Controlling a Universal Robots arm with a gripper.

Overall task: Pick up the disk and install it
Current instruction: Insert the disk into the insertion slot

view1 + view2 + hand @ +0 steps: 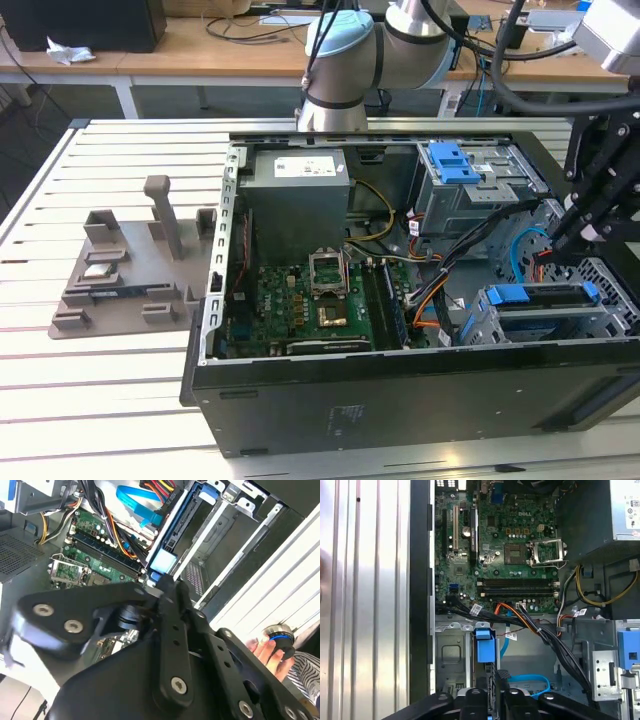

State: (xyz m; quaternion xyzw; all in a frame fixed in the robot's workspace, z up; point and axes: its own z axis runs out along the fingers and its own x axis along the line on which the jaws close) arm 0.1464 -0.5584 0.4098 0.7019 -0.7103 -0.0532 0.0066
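**Disk seated in the drive cage, gripper just above it**

The disk stands on edge in the drive cage at the corner of the open computer case on the exterior view's right, its blue carrier edge facing up. In the first wrist view the carrier's blue tab sits between the cage walls, near the motherboard. The gripper hangs just above the cage, its jaws drawn together with nothing seen between them.
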